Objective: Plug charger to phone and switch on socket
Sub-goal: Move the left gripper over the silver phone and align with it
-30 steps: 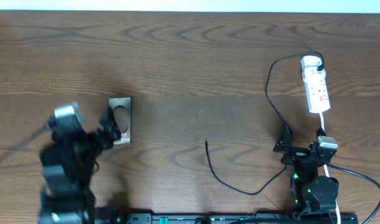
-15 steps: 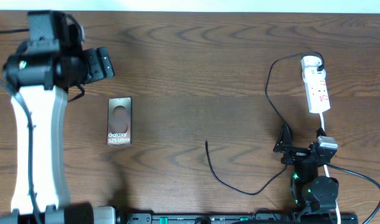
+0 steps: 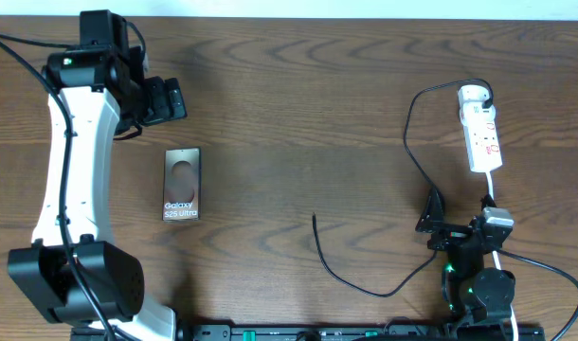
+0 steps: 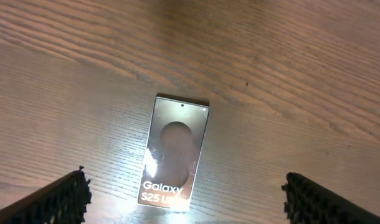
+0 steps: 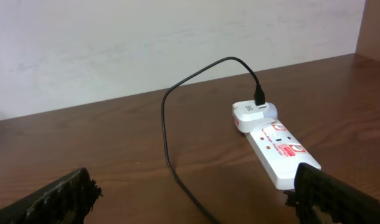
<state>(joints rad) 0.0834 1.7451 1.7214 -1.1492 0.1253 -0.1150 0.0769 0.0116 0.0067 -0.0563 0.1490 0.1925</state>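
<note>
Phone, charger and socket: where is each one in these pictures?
phone (image 3: 182, 184): overhead view, middle of its glossy back.
charger (image 5: 259, 97): right wrist view, black plug at its end.
socket (image 3: 482, 132): overhead view, middle of its white body.

Robotics lab bench: wood-grain desk (image 3: 298, 95), plain pale wall (image 5: 115, 43) behind it, left arm (image 3: 76, 170) and right arm (image 3: 478, 284) mounted along the lower edge of the overhead view.

Overhead glare pools on the phone (image 4: 175, 152); focus sharp.
</note>
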